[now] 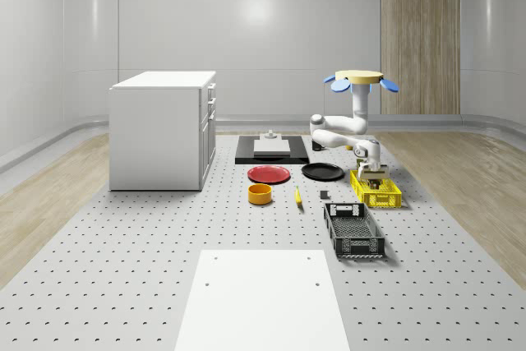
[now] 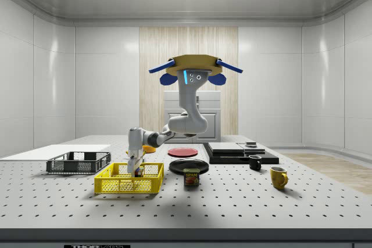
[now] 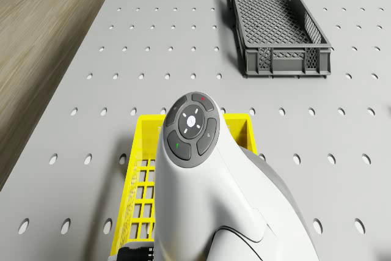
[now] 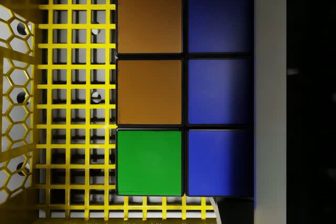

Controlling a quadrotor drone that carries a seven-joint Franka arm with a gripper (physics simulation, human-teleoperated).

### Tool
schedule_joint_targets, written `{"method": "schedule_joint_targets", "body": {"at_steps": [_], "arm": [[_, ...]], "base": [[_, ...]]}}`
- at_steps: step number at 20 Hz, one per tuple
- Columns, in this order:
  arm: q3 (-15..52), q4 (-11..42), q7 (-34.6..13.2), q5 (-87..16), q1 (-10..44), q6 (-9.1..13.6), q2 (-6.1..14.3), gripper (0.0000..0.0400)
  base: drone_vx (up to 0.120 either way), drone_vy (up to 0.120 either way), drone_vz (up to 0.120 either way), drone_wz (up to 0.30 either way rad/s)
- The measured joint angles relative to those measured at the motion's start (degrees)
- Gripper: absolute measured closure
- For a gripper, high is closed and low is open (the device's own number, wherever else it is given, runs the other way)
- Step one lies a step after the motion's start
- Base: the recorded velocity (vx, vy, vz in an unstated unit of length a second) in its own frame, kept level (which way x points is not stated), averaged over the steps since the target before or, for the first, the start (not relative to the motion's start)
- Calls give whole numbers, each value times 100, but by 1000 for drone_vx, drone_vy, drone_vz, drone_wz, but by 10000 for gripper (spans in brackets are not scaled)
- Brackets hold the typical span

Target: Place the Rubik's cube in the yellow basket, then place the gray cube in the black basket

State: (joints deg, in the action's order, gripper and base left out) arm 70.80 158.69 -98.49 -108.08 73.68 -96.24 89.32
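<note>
The drone [image 2: 193, 71] hovers above the table, just behind the yellow basket [image 1: 376, 189], and its white arm bends down into that basket. My gripper [image 2: 138, 170] sits inside the yellow basket [image 2: 129, 179], shut on the Rubik's cube [image 4: 184, 93]. The cube shows orange, green and blue tiles above the basket's yellow mesh floor [image 4: 73, 103], with one finger [image 4: 270, 98] pressed against its blue side. The black basket [image 1: 353, 232] lies nearer the front of the table. A small gray block [image 1: 269, 134] rests on the table beside the yellow basket.
A white cabinet [image 1: 163, 129] stands at the whole-scene view's left. A red plate [image 1: 269, 174], a black plate [image 1: 322, 172], an orange bowl [image 1: 260, 194] and a small can [image 2: 192, 177] lie mid-table. A black mug [image 2: 254, 162] and a yellow mug [image 2: 278, 177] stand at the side view's right.
</note>
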Motion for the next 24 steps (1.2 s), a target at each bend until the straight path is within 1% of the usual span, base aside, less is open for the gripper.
{"method": "schedule_joint_targets", "body": {"at_steps": [3, 7, 15, 21, 24], "arm": [[20, 8, 3, 15, -8, 19, -10, 25], [237, 75, 9, 212, -57, 116, -14, 9], [886, 218, 15, 820, -152, 351, -3, 1], [1121, 251, 11, 1049, -168, 406, 24, 0], [1168, 256, 9, 1099, -169, 406, 40, 0]], "base": [[0, 0, 0, 0], [0, 0, 0, 0], [0, 0, 0, 0], [0, 0, 0, 0], [0, 0, 93, 0]]}}
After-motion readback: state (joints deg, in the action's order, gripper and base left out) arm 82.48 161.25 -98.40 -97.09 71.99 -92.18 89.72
